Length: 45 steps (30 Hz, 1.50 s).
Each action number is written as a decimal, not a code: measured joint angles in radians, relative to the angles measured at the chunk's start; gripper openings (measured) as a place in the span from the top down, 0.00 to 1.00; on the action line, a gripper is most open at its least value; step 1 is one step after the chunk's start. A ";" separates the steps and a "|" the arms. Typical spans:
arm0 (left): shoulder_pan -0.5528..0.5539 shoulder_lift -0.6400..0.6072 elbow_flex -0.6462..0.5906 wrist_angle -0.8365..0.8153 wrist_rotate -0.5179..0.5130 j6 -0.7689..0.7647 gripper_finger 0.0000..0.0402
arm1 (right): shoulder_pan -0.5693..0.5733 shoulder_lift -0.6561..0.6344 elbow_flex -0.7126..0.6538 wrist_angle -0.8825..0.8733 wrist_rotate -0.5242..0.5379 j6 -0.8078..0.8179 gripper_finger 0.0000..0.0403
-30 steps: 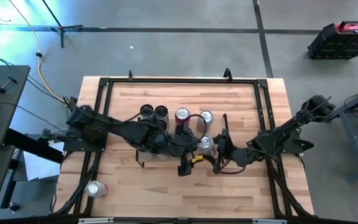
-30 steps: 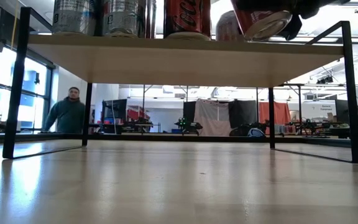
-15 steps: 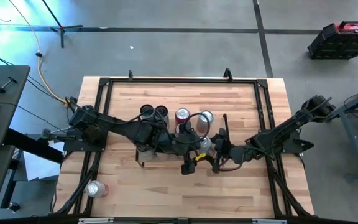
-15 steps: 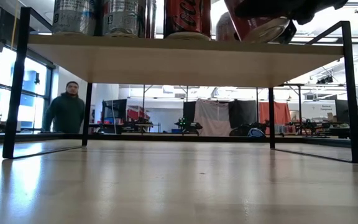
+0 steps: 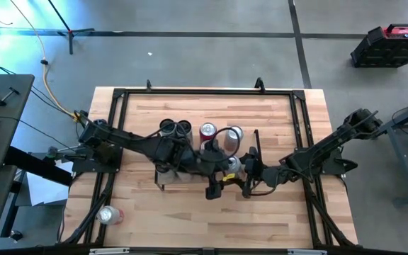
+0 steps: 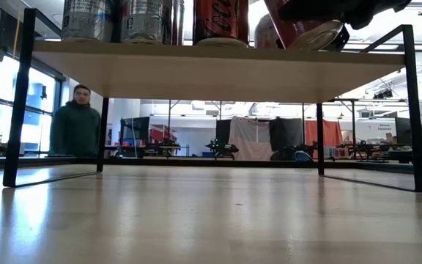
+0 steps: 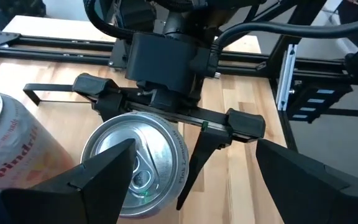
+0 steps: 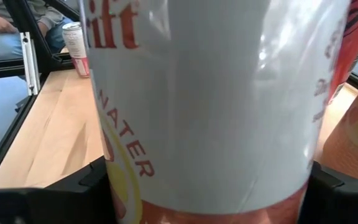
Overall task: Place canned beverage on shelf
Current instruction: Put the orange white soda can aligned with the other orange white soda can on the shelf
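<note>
**A:** From above, the right hand (image 5: pixel 249 176) pinches the can (image 5: pixel 232 164), and the left hand (image 5: pixel 217 180) crowds it.

**B:** Low view: the can hangs tilted over the shelf (image 6: pixel 211 70). Released like that, it may topple into the neighbouring cans (image 6: pixel 222 20).

**A:** Left wrist: its fingers are spread and could knock the can.

**B:** Right wrist: the can fills the grip.

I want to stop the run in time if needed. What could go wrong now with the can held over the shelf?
1. The can sits tilted in the right gripper; if it is released like this, it may tip over on the shelf.
2. The red can stands close by and could be knocked.
3. The open left gripper hangs just above the right one; they might collide.
</note>
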<state>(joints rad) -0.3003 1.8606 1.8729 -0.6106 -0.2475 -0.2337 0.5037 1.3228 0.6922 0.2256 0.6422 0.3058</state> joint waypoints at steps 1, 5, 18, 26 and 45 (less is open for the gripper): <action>0.000 0.000 0.000 0.001 -0.007 0.002 0.20 | 0.000 0.000 0.000 0.000 -0.001 0.000 0.27; 0.002 0.000 0.000 0.015 -0.022 0.031 0.20 | -0.001 0.000 0.000 0.001 0.000 0.000 0.27; 0.020 0.000 0.000 -0.003 0.006 0.044 0.20 | -0.035 0.000 0.000 0.001 -0.037 0.008 0.27; 0.035 0.000 0.002 -0.012 0.015 0.043 0.20 | -0.039 0.002 0.000 -0.006 -0.050 0.007 0.27; 0.043 0.037 0.003 0.010 0.046 0.050 0.20 | -0.053 0.001 -0.002 -0.033 -0.056 0.003 0.26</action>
<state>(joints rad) -0.2573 1.8980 1.8754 -0.6001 -0.2016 -0.1838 0.4511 1.3239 0.6907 0.1923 0.5864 0.3090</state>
